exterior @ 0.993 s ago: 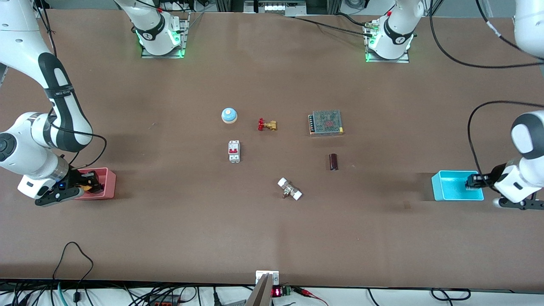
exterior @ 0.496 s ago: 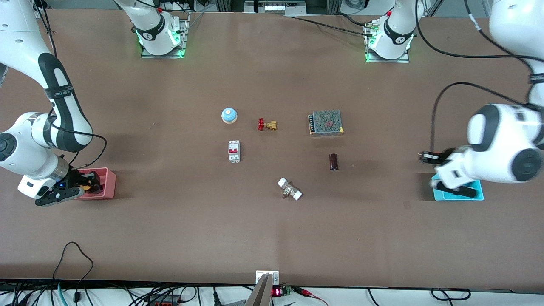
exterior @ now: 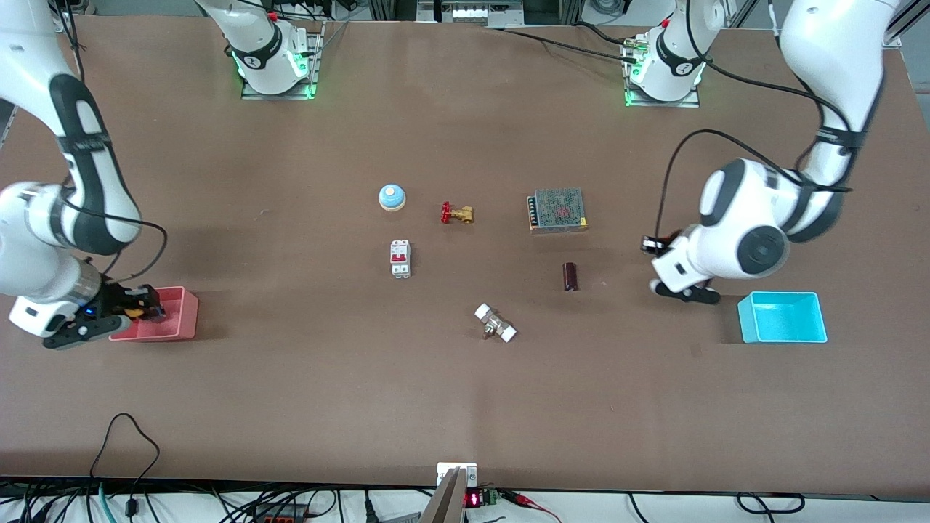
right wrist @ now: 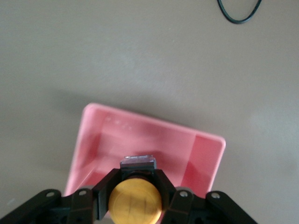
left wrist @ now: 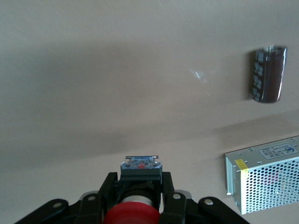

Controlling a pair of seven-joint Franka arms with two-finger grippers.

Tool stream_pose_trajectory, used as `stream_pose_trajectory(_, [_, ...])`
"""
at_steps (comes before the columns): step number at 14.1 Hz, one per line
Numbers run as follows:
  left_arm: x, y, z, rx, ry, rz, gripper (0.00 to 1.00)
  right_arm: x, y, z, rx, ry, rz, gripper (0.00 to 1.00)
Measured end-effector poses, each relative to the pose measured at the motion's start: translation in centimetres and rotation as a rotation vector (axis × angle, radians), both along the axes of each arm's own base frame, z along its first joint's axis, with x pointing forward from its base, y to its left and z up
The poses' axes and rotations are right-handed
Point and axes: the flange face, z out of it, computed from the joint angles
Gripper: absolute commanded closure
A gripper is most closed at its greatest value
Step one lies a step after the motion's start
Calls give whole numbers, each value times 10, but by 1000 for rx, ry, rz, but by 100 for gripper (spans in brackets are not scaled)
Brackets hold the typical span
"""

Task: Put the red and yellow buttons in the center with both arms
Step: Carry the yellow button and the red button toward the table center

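My left gripper [exterior: 656, 248] is shut on the red button [left wrist: 132, 215], whose black body [left wrist: 140, 169] sticks out between the fingers. It hangs over bare brown tabletop [exterior: 625, 341] between the cyan tray [exterior: 781, 317] and a dark cylinder [exterior: 570, 277]. My right gripper [exterior: 144, 309] is shut on the yellow button [right wrist: 135, 203] and holds it just above the pink tray [exterior: 182, 323], which also shows in the right wrist view [right wrist: 140, 135]. The yellow cap shows in the front view [exterior: 133, 314].
Around the table's middle lie a blue bell [exterior: 391, 197], a white breaker [exterior: 399, 258], a brass valve with a red handle [exterior: 456, 213], a mesh power supply [exterior: 558, 209], and a white-ended fitting [exterior: 495, 323]. The cylinder [left wrist: 267, 73] and power supply [left wrist: 266, 177] show in the left wrist view.
My left arm has swung away from the cyan tray toward the table's middle with the red button. My right gripper has lifted the yellow button slightly above the pink tray.
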Motion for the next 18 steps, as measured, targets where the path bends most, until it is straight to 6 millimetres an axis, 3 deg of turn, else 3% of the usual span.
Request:
stream_pose_trajectory(3, [-42, -24, -33, -2, -48, 24, 71, -11, 51, 68, 46, 49, -18, 64])
stream_pose_trajectory(5, [-64, -31, -47, 5, -47, 37, 64, -20, 105, 88, 51, 87, -89, 64])
stream_pose_trajectory(6, [-69, -31, -50, 9, -42, 43, 47, -23, 138, 89, 53, 96, -120, 64])
stream_pose_trajectory(7, [-72, -29, -52, 11, -38, 46, 0, -29, 173, 85, 53, 107, -147, 64])
stream_pose_trajectory(10, [-72, -26, -53, 13, -36, 54, 0, -53, 270, 57, 54, 109, -225, 64])
stream_pose_trajectory(12, [-69, -22, -48, 18, -35, 59, 0, -71, 307, 32, 55, 77, -248, 64])
stream_pose_trajectory(14, [-57, -17, -22, 40, -24, 62, 0, -91, 328, 2, 28, 22, -253, 64])
stream_pose_trajectory(16, [-33, -13, 33, 71, -13, 65, 0, -110, 338, -26, 19, -22, -253, 64])
stream_pose_trajectory(18, [-4, -6, 103, 99, -41, 70, 0, -124, 341, -48, 41, -49, -243, 64])
